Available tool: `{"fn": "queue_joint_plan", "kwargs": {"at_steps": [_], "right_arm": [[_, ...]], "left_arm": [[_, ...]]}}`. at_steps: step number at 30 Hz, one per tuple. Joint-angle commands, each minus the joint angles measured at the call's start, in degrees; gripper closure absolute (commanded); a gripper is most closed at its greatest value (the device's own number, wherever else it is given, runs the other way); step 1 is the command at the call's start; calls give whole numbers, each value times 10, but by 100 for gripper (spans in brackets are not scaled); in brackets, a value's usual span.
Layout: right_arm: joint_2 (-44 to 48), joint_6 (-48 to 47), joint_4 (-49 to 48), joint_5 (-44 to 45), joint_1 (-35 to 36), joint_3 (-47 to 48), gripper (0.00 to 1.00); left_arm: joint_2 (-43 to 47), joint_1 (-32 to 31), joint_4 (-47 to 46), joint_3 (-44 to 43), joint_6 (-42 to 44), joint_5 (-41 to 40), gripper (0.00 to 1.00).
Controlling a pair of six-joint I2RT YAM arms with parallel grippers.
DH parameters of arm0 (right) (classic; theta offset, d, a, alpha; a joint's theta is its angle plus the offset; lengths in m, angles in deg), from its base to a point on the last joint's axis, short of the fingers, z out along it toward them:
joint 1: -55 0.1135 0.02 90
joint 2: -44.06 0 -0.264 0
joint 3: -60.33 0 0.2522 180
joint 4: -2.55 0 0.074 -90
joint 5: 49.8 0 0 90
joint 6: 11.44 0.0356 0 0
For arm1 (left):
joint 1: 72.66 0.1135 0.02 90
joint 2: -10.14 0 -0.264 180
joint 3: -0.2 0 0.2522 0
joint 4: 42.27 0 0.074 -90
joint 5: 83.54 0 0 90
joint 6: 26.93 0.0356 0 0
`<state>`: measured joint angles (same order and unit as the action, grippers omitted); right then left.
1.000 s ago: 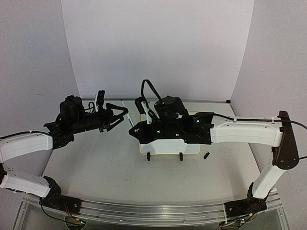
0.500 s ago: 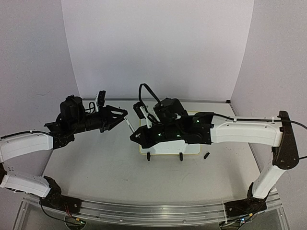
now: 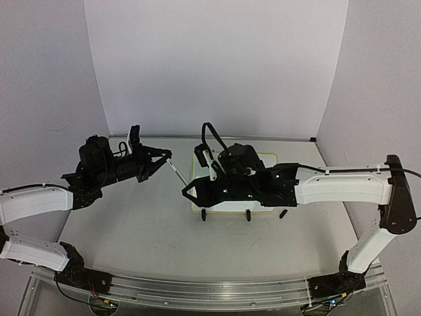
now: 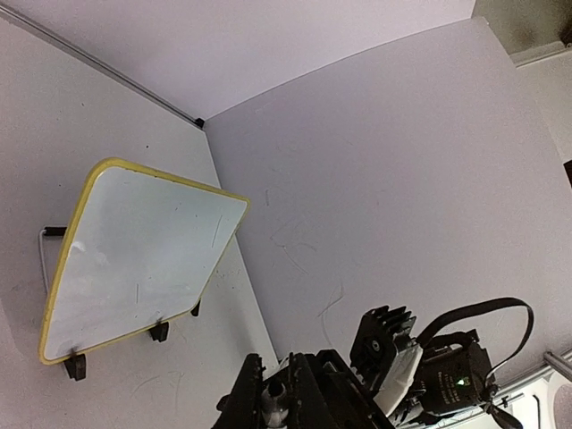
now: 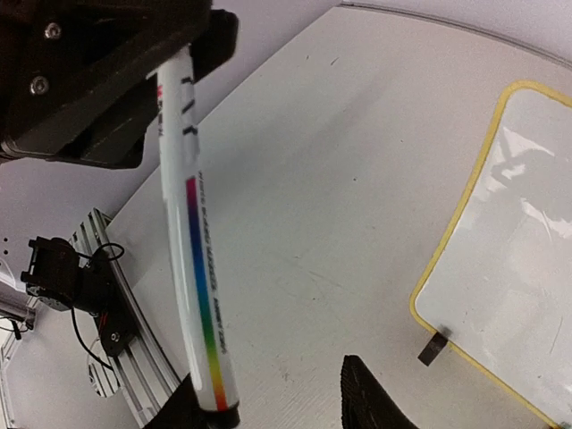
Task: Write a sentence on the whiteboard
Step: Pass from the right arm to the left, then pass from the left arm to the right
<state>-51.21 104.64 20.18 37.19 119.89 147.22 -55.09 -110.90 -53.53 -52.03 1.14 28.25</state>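
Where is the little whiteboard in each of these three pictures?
Top external: whiteboard at centre, mostly hidden under the right arm.
Left wrist: whiteboard at left, seen whole, tilted.
Right wrist: whiteboard cut off by the right edge.
Shared landmark: its black clip feet on the yellow rim.

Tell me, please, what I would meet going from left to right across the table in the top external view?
The left gripper → marker it grips → whiteboard → small black piece. I left out the right gripper: it overlaps the marker's end and the whiteboard's edge.
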Motion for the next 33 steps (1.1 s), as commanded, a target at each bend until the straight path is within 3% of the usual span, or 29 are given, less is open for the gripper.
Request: {"fn": "queue_joint_plan", "kwargs": {"at_steps": [1,6,12,19,33], "right_arm": [[56,69,-201,35,1,-75,42],[28,142,-438,-3,2,-136,26],[-42,194,-579,-23,2,-116,24],[-89,213,-593,-34,2,-64,29],[-110,211,-591,-33,2,-23,38]], "left_arm": [[29,2,-118,42,-69,-61,100],[44,2,-137,47,-77,-79,100],[57,2,-150,59,-78,-95,100],[53,2,-188,77,-88,-98,100],[62,2,-177,78,-70,-100,100]]}}
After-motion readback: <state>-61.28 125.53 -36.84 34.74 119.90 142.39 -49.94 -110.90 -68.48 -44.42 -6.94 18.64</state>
